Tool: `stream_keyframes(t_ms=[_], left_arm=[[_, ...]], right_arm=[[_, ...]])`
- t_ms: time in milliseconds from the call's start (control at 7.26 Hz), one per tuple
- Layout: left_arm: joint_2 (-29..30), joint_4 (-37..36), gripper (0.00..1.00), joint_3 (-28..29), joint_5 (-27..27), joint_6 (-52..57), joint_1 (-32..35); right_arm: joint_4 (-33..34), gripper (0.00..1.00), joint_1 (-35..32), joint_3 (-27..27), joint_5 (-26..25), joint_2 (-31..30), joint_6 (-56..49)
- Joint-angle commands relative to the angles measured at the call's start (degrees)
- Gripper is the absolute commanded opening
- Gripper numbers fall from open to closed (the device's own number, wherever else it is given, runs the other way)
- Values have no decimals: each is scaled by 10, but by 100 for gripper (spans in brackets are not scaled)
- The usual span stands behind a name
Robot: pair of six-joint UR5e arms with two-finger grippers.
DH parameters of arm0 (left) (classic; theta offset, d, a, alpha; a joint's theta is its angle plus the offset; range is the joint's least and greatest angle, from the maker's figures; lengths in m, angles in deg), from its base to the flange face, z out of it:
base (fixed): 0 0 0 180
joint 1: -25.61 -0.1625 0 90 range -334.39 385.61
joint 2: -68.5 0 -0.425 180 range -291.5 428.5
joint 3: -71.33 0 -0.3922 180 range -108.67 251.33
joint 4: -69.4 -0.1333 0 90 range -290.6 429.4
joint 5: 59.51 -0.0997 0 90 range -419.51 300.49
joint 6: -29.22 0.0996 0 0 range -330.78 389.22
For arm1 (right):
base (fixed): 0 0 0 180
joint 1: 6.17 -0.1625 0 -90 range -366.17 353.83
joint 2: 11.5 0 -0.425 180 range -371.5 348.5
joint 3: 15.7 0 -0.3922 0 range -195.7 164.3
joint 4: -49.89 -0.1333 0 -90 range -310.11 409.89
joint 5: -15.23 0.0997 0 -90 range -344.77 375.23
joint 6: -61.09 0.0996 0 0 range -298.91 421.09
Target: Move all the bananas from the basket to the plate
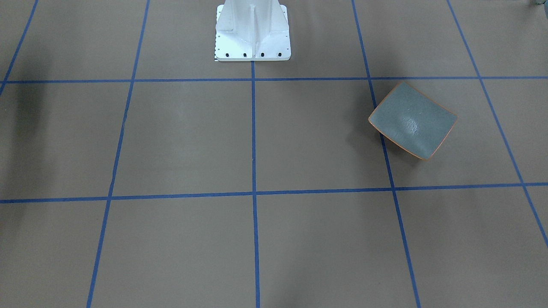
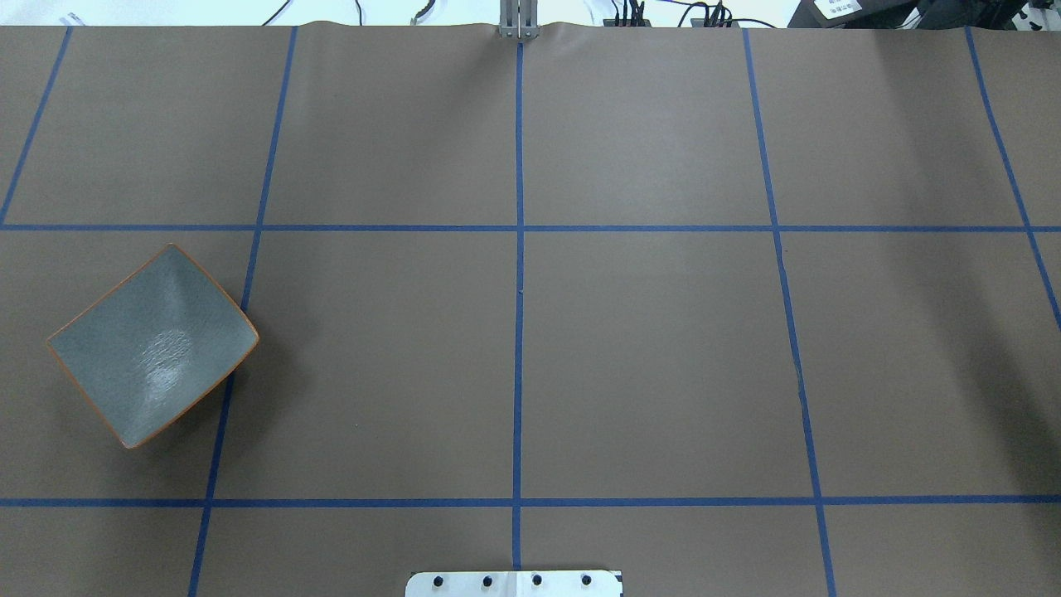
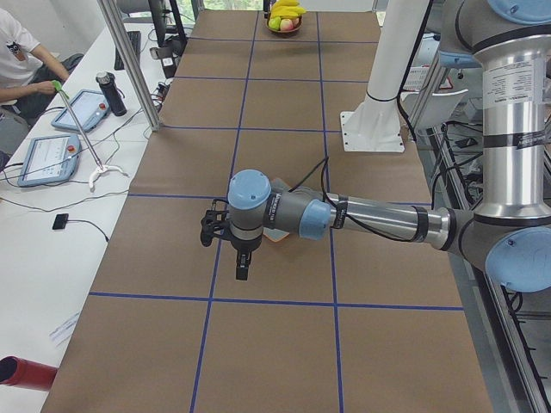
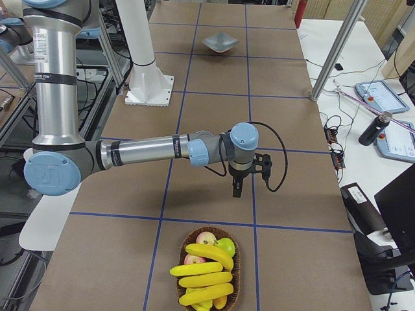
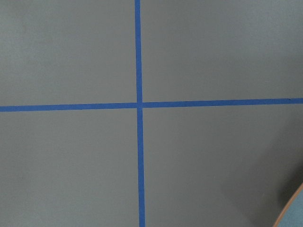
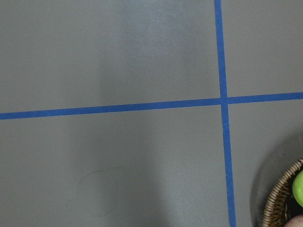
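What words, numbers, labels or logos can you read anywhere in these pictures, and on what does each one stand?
"UR", faint, seemingly a logo: on the blue joint cap of the near right arm.
Sticker on the left arm's upright tube: print too small to read.
Lettering along the right forearm: too small to read.
Plate and basket: no text visible.

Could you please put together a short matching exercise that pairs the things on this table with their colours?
Things:
1. bananas
2. plate
3. basket
4. robot mount

Colours:
A. grey-green with a thin orange rim
B. brown wicker
C. bright yellow
D. white

Pairs: 1-C, 2-A, 3-B, 4-D.
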Motion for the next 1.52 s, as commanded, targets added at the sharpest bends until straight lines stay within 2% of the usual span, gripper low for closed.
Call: stream_keyframes(t_ms=[0, 276, 413, 551, 689, 964, 1378], left_arm=[[-4, 1, 100, -2, 0, 2, -1], [-9, 2, 100, -2, 0, 3, -3], [-9, -3, 100, -3, 2, 0, -2], [-9, -7, 100, 5, 33, -2, -3], [-10, -6, 100, 7, 41, -2, -3], [-18, 0, 100, 6, 41, -2, -3], [-19, 1, 100, 1, 42, 0, -3]], right_arm=[[-6, 100, 0, -6, -1, -2, -3], [-5, 100, -1, -10, -12, -5, 2], [-6, 100, -1, -42, -32, -51, -2], [-17, 100, -2, -72, -74, -93, -3], [-18, 100, -2, -75, -122, -120, -5], [-26, 96, -2, -69, -159, -165, -52], [-26, 95, -1, -16, -177, -171, -68]])
